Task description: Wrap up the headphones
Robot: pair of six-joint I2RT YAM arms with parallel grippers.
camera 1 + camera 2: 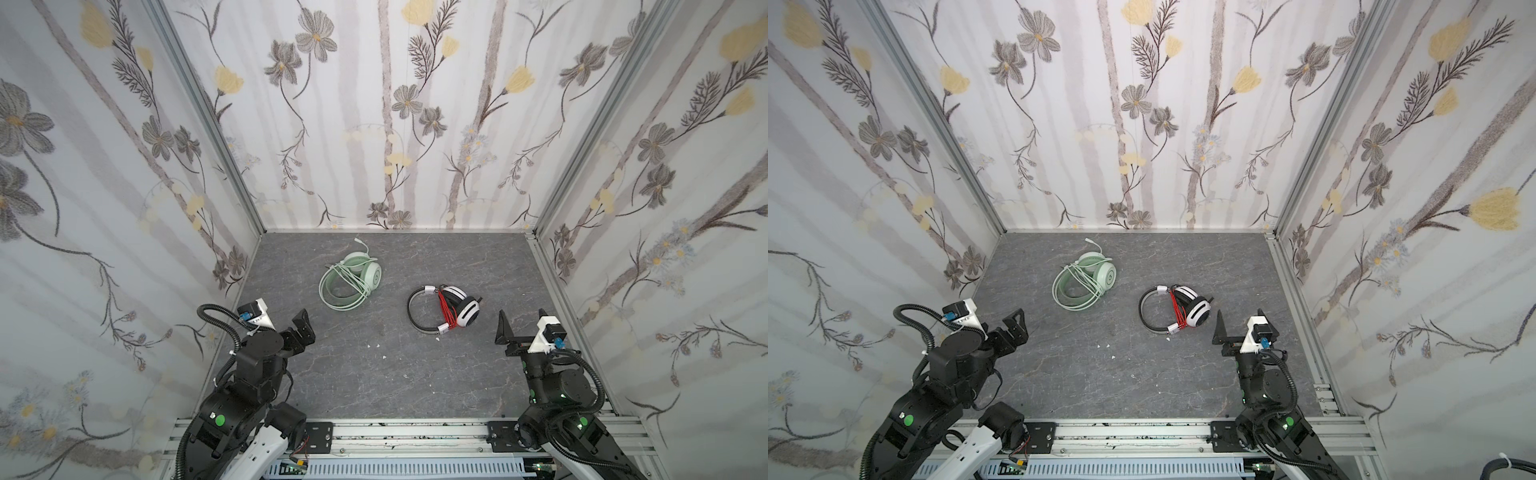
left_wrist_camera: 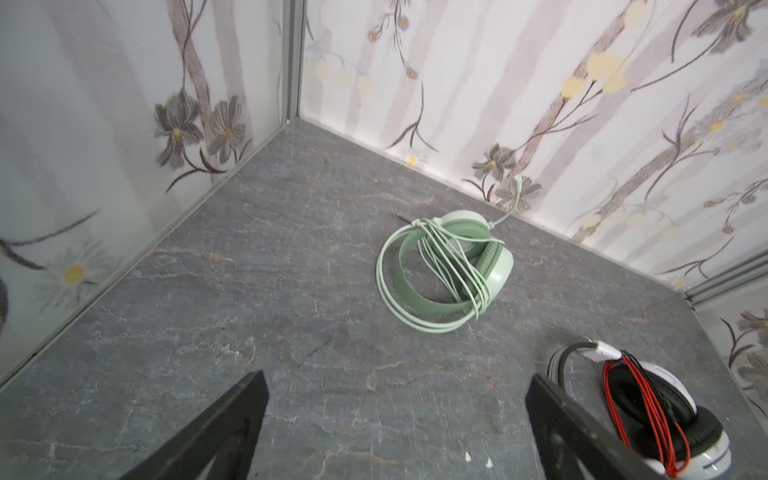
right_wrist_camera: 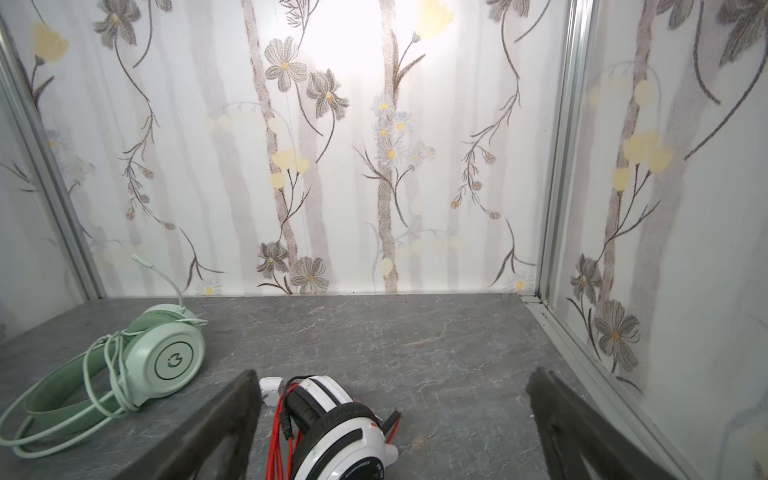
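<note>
Two headphones lie on the grey floor, in both top views. The mint-green headphones (image 1: 351, 282) (image 1: 1086, 282) (image 2: 449, 270) (image 3: 166, 357) lie left of centre, their pale cord (image 1: 353, 279) looped around the band, and the microphone boom (image 1: 358, 240) points at the back wall. The white-and-black headphones (image 1: 465, 309) (image 1: 1196, 309) (image 2: 665, 415) (image 3: 345, 428) lie to the right, with a red cord (image 1: 446, 309) wound across the band. My left gripper (image 1: 305, 328) (image 1: 1015, 326) (image 2: 397, 376) is open, near the left wall, holding nothing. My right gripper (image 1: 521, 320) (image 1: 1239, 320) (image 3: 395, 372) is open just right of the white earcup.
Floral-papered walls (image 1: 395, 124) close in the floor on three sides. An aluminium rail (image 1: 407, 432) carrying both arm bases runs along the front. A few small white crumbs (image 1: 374, 345) lie on the floor between the arms.
</note>
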